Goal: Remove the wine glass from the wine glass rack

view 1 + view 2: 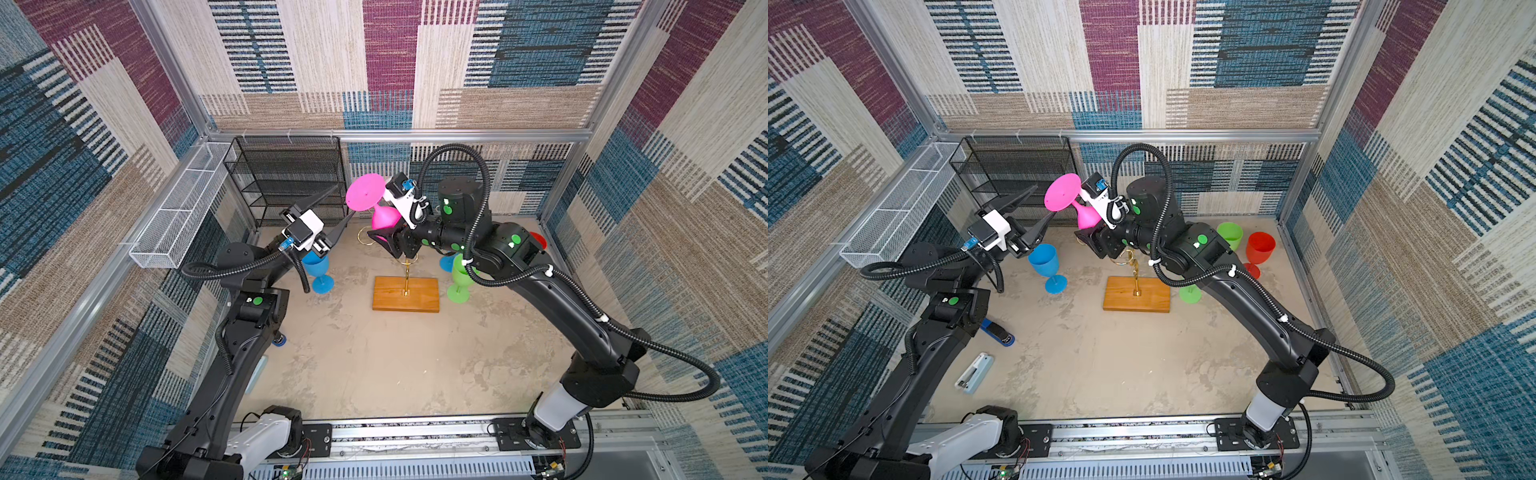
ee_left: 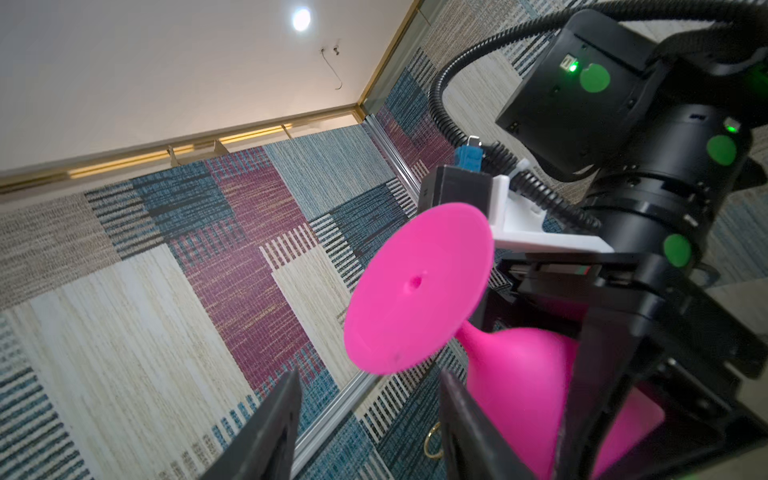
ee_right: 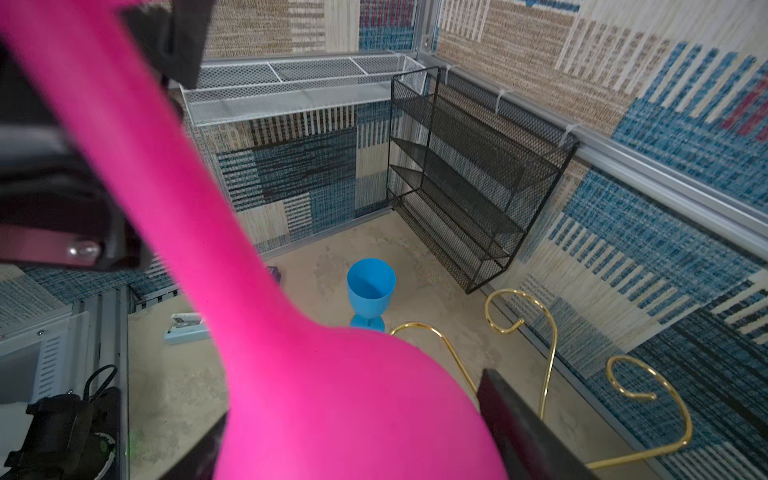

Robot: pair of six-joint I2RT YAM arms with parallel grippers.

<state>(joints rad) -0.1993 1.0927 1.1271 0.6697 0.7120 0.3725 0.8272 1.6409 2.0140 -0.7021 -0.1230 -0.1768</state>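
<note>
Top views: pink wine glass point(image 1: 365, 194) is up off the wine glass rack point(image 1: 406, 293), tilted, foot twd the back-left, bowl pinched betw. the fingers of the right claw point(image 1: 385, 230). Left claw point(image 1: 344, 200) spread, tips just beside the foot rim, not touching as far as I can tell.

Left wrist: foot disc sits just ahead of the spread fingers, thin stem running into the bowl, right claw straddling it.

Right wrist: bowl fills the gap, one finger point(image 3: 528, 424) against its side; rack's gold curls clear of it.

Looks like moulded plastic: light, stiff, not fragile, but smooth & rounded so prob. slippery. Best holds: bowl's widest part, or the stem under the foot.
</note>
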